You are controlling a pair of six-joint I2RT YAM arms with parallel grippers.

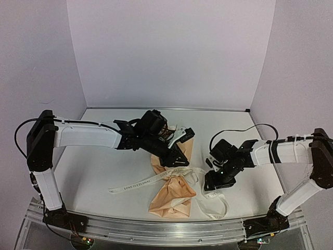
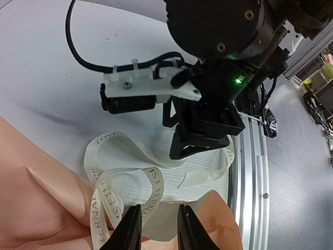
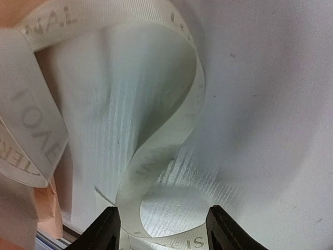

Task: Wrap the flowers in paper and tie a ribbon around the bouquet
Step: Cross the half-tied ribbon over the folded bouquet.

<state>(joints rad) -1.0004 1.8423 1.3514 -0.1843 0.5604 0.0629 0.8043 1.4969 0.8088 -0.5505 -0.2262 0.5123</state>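
Note:
The bouquet [image 1: 173, 197] lies on the table in peach-tan paper [image 2: 31, 177], cinched at its middle. The flowers are hidden under my left arm. The lettered cream ribbon [image 1: 130, 184] runs out left of the cinch and loops to the right. My left gripper [image 1: 177, 158] hangs over the upper half of the paper cone. In its wrist view, the left gripper [image 2: 158, 229] has its jaws a narrow gap apart, with a strand of ribbon [image 2: 155, 188] running in beside the left finger. My right gripper [image 1: 215, 182], also seen as [image 3: 164, 229], stands open low over the table, a curl of ribbon [image 3: 171, 140] between its fingers.
An aluminium rail [image 1: 166, 229] runs along the table's near edge, close to the bouquet's lower end. White walls close off the back and sides. The right arm's wrist [image 2: 203, 130] stands just beyond the left gripper's fingertips.

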